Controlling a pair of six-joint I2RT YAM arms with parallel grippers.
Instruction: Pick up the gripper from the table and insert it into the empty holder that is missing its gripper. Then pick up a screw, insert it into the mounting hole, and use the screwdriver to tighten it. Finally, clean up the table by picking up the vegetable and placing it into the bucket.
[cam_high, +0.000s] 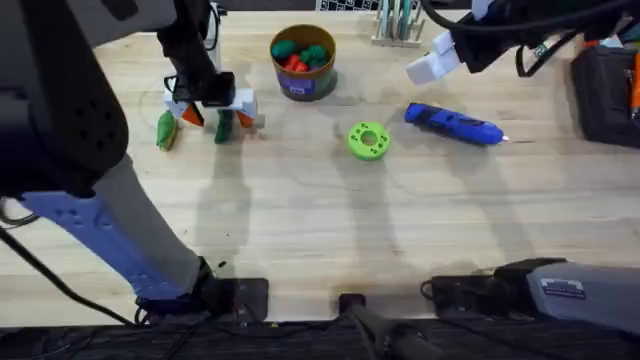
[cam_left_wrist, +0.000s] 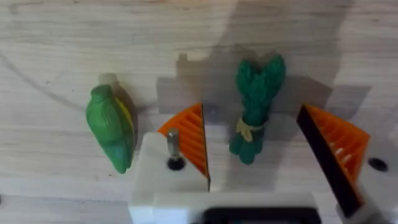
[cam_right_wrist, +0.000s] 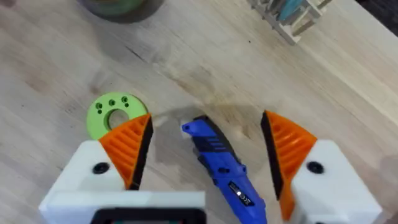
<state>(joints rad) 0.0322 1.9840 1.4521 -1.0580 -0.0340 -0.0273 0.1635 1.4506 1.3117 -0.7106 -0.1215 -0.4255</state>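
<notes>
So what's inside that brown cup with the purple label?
The bucket holds toy vegetables piled to its rim: green pieces and at least one red one, seen from overhead. Whatever lies beneath that top layer is covered, so I can't count them.

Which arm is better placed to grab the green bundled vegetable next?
Left. Its open claw straddles the vegetable on the table; the right claw hangs over the screwdriver.

Blue screwdriver (cam_high: 455, 124) flat on table — bucket (cam_high: 303, 62) upright, vegetables inside
</notes>
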